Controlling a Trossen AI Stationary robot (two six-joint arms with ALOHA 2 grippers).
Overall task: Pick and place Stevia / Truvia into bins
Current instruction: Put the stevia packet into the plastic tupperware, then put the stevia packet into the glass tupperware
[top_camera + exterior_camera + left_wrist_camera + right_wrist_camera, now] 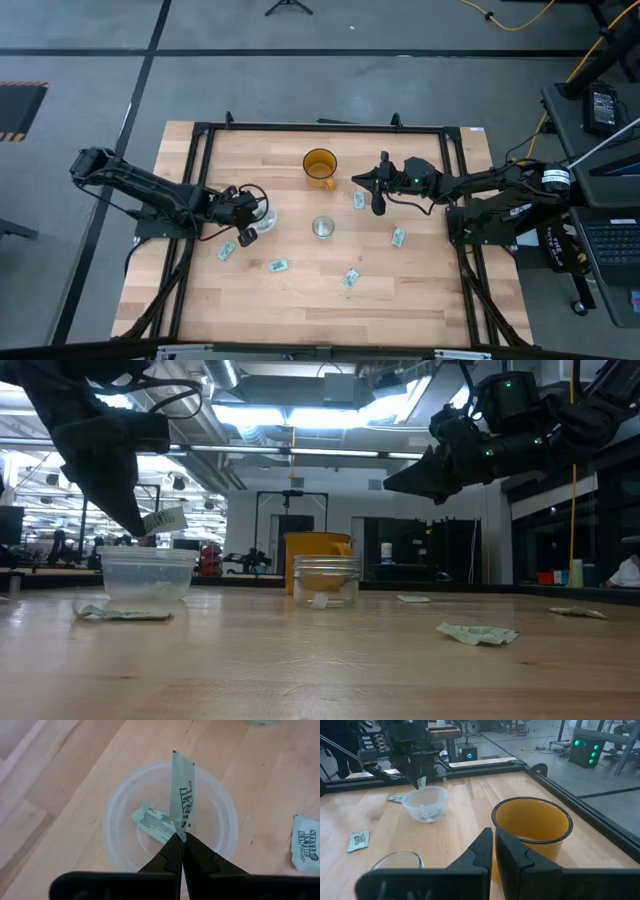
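Done: one packet [155,822] is seen lying in the clear cup [120,805] | Now: another sachet [181,795] is pinched by the left gripper [181,836] above that cup (not dropped yet) | Left: five packets are scattered on the table [420,290] | Right gripper [493,836] is shut, empty, beside the orange mug [532,827]

Two matte-black jointed arms with looping black cables, green indicator lights, tapered black pincer fingers [182,855].

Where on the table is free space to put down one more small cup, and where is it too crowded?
Free patches: the table's near strip, below the scattered sachets, and the far-left corner behind the left gripper. Crowded: around the clear cup, where that gripper holds a sachet, and the middle between the small cup and the orange mug.
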